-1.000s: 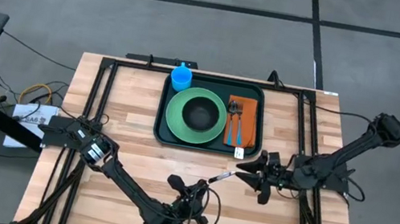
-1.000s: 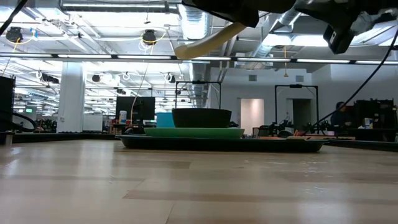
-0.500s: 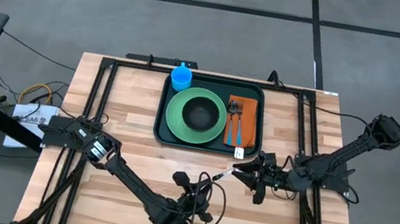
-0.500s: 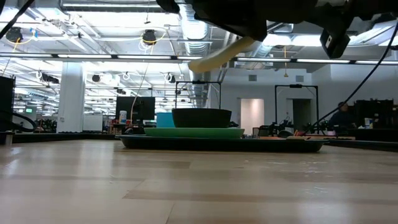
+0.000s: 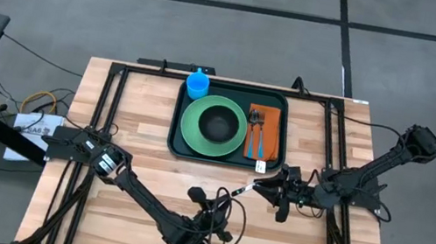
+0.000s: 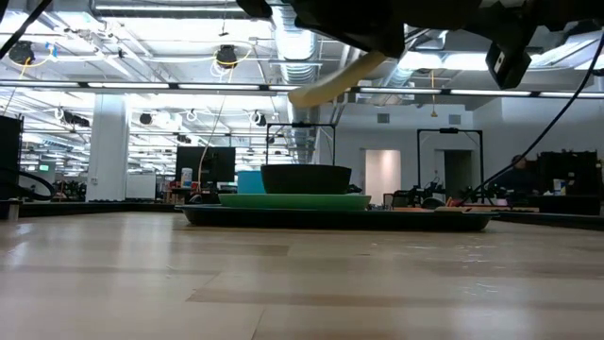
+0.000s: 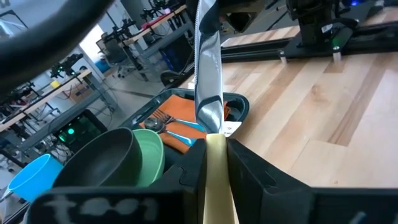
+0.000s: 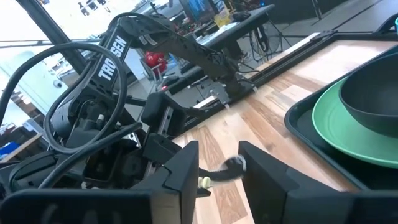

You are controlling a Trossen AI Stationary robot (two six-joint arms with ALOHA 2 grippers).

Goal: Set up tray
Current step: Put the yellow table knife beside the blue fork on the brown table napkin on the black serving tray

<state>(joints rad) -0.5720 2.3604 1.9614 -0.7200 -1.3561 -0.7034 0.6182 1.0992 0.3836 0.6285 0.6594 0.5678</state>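
The dark green tray lies at the table's far middle. It carries a light-green plate with a dark bowl, a blue cup and an orange napkin with fork and spoon. My left gripper is near the table's near middle, shut on a knife with a cream handle. The blade points at my right gripper, which is open; in the right wrist view its fingers stand either side of the knife's tip. My left gripper pinches the knife's cream handle between its two fingers. The knife runs on forward along the fingers, its metal blade free beyond them. It is lifted clear of the table and tilted, as the low view shows the knife.
Bare wood lies left and right of the tray and across the near half of the table. Black frame rails run along the table's left and right sides. In the low view a person is far off in the room.
My left gripper has carried the knife a little toward the table's right and far edge, toward my right gripper. My right gripper has hardly moved. Over the last half second both have kept almost still.
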